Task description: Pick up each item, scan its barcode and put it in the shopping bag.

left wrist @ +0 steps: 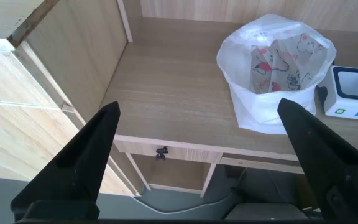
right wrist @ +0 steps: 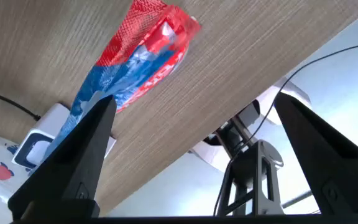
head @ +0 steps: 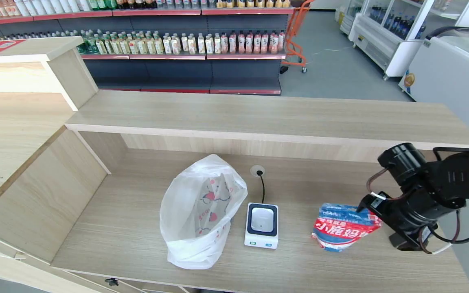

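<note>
The shopping bag (head: 185, 240) looks empty; the red-and-blue pouch (head: 342, 230), right of the scanner (head: 261, 225), looks unscanned; right gripper (right wrist: 194, 104) gapes wide beside it; left gripper (left wrist: 199, 104) wide too.

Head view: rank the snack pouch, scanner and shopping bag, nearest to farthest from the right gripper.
From the right gripper:
1. snack pouch: at the gripper, on the robot's right side of the counter.
2. scanner: mid-counter, to the left of the pouch.
3. shopping bag: farthest, to the left beyond the scanner.
</note>
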`<state>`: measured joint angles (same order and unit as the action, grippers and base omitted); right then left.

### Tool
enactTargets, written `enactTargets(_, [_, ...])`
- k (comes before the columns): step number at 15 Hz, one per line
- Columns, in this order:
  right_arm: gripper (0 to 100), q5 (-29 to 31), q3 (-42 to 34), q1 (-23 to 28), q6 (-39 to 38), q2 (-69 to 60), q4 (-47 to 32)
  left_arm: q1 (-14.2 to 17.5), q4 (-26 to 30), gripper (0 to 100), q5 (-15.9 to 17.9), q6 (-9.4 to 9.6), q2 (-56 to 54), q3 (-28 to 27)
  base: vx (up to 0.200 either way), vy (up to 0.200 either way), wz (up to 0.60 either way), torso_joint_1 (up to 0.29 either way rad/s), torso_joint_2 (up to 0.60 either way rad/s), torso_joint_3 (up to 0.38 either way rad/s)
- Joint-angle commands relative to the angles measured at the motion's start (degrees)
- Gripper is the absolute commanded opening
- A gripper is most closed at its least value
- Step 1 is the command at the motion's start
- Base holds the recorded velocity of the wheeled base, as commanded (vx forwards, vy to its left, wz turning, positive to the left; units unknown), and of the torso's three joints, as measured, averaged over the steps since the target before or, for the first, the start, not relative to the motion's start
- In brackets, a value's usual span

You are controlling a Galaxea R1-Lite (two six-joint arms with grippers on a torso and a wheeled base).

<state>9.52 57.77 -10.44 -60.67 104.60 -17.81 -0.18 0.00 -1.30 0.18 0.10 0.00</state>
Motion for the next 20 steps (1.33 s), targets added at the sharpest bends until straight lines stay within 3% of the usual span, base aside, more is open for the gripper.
enactTargets(1, [100,1.4,2.2,-3.9,-0.9,8.5,2.7,0.0,0.0,100,0.0,-0.01,0.0,-0.1,0.0,0.0,0.0,0.0,0.0,0.0])
enactTargets(5, [100,5.3,4.8,-7.3,-1.0,14.8,9.0,0.0,0.0,100,0.0,-0.01,0.0,0.0,0.0,0.0,0.0,0.0,0.0,0.0])
enactTargets(11, [100,5.2,4.4,-9.2,2.8,-0.2,7.7,0.0,0.0,100,0.0,-0.01,0.0,0.0,0.0,0.0,0.0,0.0,0.0,0.0])
enactTargets(14, [100,4.2,3.3,-5.7,2.5,-4.0,7.8,0.0,0.0,100,0.0,-0.01,0.0,0.0,0.0,0.0,0.0,0.0,0.0,0.0])
enactTargets(17, [100,4.5,2.8,-2.8,-3.3,0.0,8.8,0.0,0.0,100,0.0,-0.01,0.0,0.0,0.0,0.0,0.0,0.0,0.0,0.0])
enactTargets(20, [100,4.8,2.9,-2.6,-4.0,6.5,14.3,0.0,0.0,100,0.0,-0.01,0.0,0.0,0.0,0.0,0.0,0.0,0.0,0.0])
